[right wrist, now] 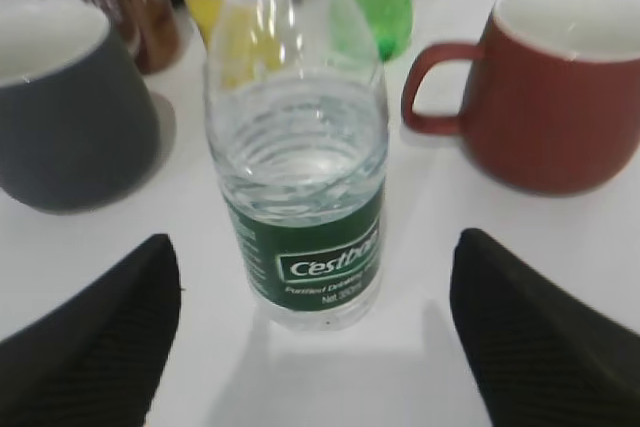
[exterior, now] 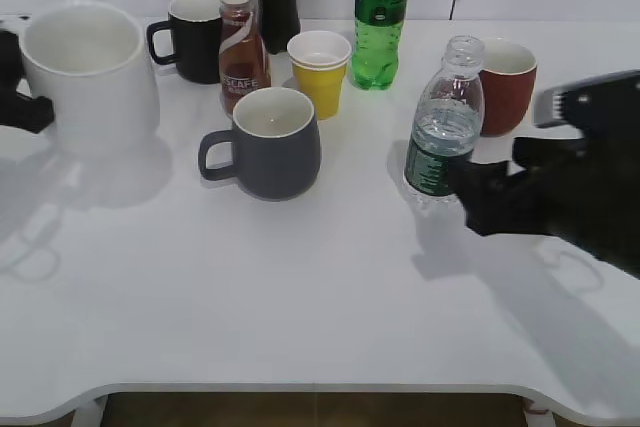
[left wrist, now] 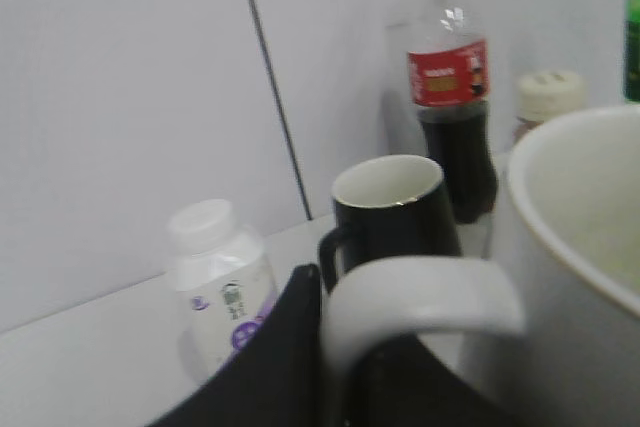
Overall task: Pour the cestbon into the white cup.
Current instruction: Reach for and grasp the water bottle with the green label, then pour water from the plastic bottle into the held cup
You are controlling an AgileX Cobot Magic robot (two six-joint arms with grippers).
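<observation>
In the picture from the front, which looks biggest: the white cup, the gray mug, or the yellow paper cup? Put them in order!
1. White cup, though it sits nearer the camera's left edge.
2. Gray mug.
3. Yellow paper cup, farther back, so it may look smaller.

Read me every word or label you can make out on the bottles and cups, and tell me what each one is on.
"Cestbon": white lettering on the dark green label of the water bottle.
"SCAFE": partial lettering on the brown coffee bottle; likely cut off.
Small print under "Cestbon": too blurred to read.
Red label on the cola bottle: blurred.
Purple print on the small white bottle: unreadable.
Green soda bottle label: unreadable.
</observation>
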